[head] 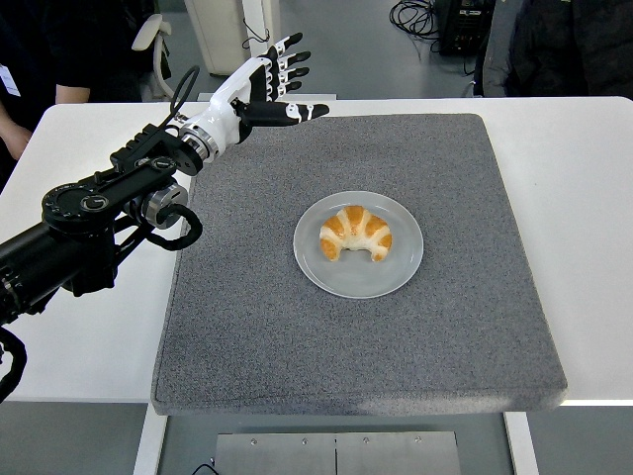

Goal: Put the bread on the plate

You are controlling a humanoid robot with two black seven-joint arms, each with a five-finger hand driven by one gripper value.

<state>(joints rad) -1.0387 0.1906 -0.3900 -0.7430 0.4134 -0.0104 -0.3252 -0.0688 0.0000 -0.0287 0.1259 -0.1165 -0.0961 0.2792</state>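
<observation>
Bread [357, 234] sits on the plate [401, 267], middle of the grey mat [297, 346], with bare mat all round it and white desk [584, 198] out to both sides. Left hand [267, 87] hangs over the mat's far left corner, fingers spread, holding nothing, well apart from the bread.
</observation>
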